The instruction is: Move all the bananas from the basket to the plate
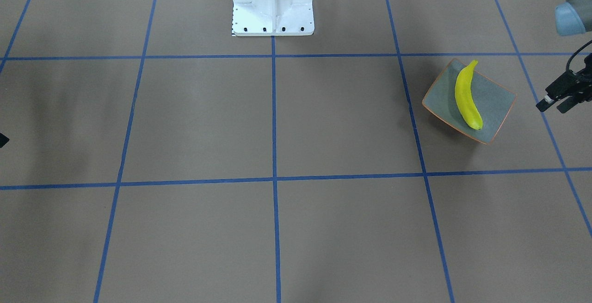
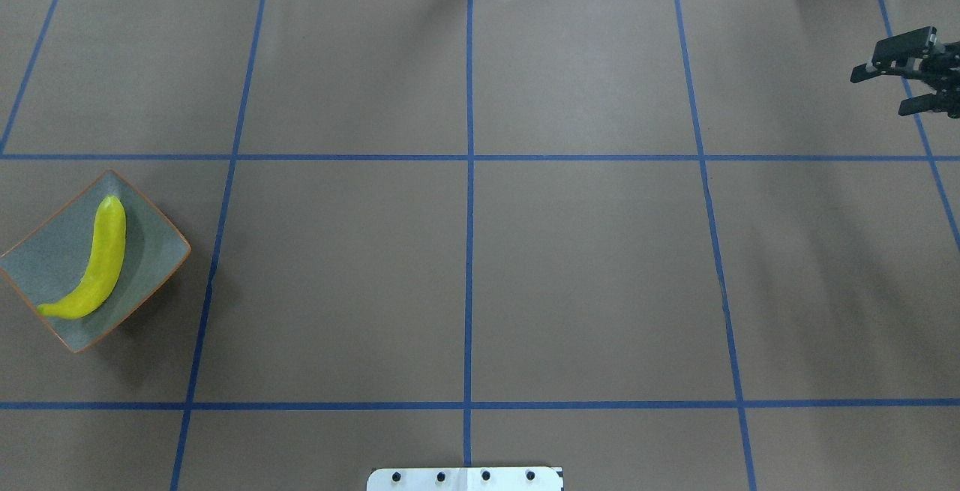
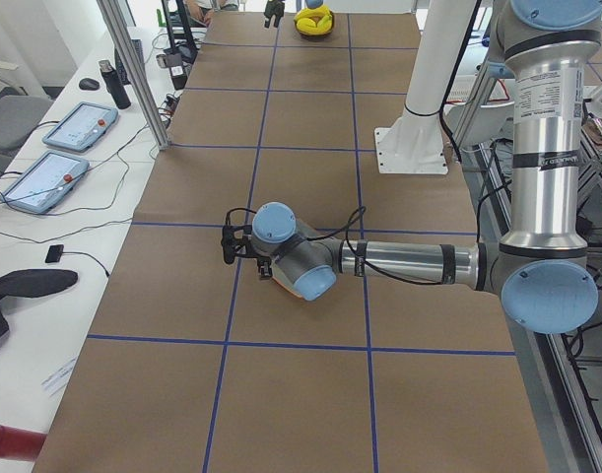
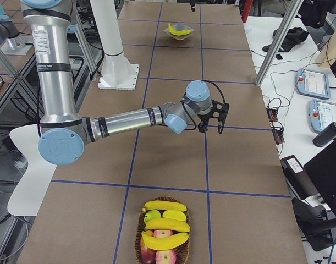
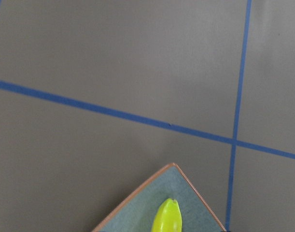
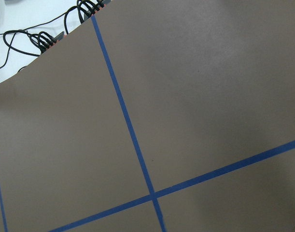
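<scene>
Silver arms (image 4: 124, 120); pale-blue joint caps (image 4: 60, 147); white pedestal (image 1: 273, 2)

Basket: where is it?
In the exterior right view, the basket sits at the near end of the table, the robot's right, with the right claw roughly between it and the far plate.

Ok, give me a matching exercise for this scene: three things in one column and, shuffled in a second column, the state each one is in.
Things
1. square grey-green plate with an orange-brown rim
2. woven brown basket
3. right arm's black claw

States
A. open, holding nothing
B. holds several yellow bananas and red apples
C. holds one yellow banana

Pairs: 1-C, 2-B, 3-A
</scene>
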Motion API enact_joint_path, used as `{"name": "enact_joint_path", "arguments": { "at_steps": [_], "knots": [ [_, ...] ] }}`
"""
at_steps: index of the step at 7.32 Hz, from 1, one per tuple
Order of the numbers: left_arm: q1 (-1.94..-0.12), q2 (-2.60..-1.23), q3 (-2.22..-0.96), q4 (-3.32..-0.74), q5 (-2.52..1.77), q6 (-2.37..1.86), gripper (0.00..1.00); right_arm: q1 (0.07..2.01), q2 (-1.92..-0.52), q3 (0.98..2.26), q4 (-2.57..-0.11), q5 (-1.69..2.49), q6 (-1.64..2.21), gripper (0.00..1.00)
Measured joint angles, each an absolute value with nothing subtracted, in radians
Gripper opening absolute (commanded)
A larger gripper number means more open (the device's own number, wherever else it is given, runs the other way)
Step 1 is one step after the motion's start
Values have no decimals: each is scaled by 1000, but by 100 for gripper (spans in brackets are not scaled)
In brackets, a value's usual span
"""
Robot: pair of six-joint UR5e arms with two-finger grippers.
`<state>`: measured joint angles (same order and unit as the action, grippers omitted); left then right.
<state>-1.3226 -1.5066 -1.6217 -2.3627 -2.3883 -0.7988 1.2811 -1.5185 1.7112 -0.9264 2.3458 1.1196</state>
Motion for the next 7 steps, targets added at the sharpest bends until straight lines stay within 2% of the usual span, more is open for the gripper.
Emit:
{"name": "enact_joint_path", "arguments": {
  "at_steps": [2,7],
  "knots": [
    [-1351,-1507,-1628,-2264,-2330,-585,91,1315,-1588,1692,-928,2330,938,100],
    [-1361,-1496,-1641,-2229,-2325,-526,92,1424,-1777,1682,-1066,2317,572,100]
  ]
}}
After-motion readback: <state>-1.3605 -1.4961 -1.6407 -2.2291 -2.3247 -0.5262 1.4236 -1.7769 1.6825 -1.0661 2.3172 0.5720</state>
